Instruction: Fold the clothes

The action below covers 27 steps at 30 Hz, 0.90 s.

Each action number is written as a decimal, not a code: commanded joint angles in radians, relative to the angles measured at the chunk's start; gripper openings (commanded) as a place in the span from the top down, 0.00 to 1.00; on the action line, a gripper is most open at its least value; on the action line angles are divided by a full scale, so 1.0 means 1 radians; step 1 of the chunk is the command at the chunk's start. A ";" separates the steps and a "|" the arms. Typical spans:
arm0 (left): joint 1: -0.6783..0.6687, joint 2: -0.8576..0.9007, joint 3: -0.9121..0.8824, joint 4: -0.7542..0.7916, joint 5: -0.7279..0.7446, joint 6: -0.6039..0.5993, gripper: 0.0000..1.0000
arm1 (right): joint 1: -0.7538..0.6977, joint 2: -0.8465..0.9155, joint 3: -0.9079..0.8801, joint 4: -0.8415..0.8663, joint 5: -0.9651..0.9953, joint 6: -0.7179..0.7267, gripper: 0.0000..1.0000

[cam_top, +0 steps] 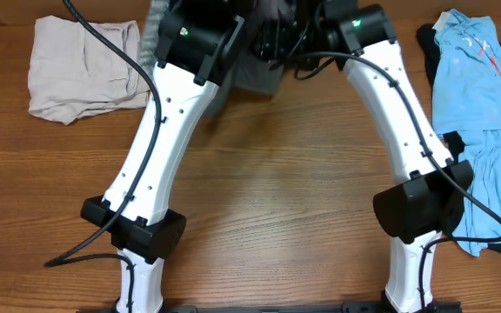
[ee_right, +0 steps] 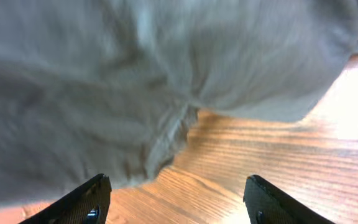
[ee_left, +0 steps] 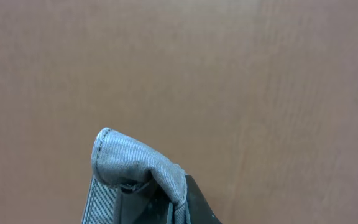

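The mid-grey shorts (cam_top: 255, 74) hang from my left gripper above the far middle of the table, mostly hidden under both arms. My left gripper (ee_left: 166, 202) is shut on a fold of the grey shorts (ee_left: 135, 163), held above the wood. My right gripper (ee_right: 176, 199) is open and empty, its fingers wide apart just in front of the grey fabric (ee_right: 135, 81), which fills the upper part of its view. In the overhead view my left gripper is out of frame, and my right gripper's fingers show against the grey fabric.
A folded beige garment (cam_top: 81, 68) lies at the far left. A light blue garment (cam_top: 481, 122) over black cloth (cam_top: 426, 36) lies along the right edge. The arm bases stand at the near edge.
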 commanded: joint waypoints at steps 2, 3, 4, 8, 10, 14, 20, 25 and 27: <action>0.024 -0.014 0.026 -0.011 -0.010 -0.040 0.96 | 0.090 -0.008 -0.101 0.068 0.032 0.011 0.27; 0.027 -0.014 0.026 -0.019 -0.010 -0.040 0.96 | 0.100 -0.013 -0.148 0.107 0.027 0.032 0.27; 0.031 -0.016 0.026 -0.032 -0.010 -0.040 0.96 | 0.109 -0.027 -0.217 0.169 -0.001 0.052 0.27; 0.042 -0.016 0.026 -0.057 -0.010 -0.040 0.96 | 0.118 -0.190 -0.543 0.439 -0.028 0.074 0.27; 0.042 -0.016 0.026 -0.058 -0.009 -0.040 0.96 | 0.122 -0.277 -0.672 0.539 -0.018 0.069 0.24; 0.042 -0.016 0.026 -0.059 -0.009 -0.040 0.96 | 0.164 -0.395 -0.921 0.811 -0.008 0.057 0.23; 0.040 -0.016 0.026 -0.082 -0.009 -0.061 0.96 | 0.264 -0.356 -1.038 1.066 0.105 0.055 0.32; 0.034 -0.018 0.026 -0.084 -0.002 -0.070 0.96 | 0.332 -0.289 -1.038 1.168 0.365 0.083 0.32; 0.027 -0.018 0.026 -0.084 -0.002 -0.070 0.96 | 0.332 -0.247 -1.037 1.248 0.380 0.091 0.31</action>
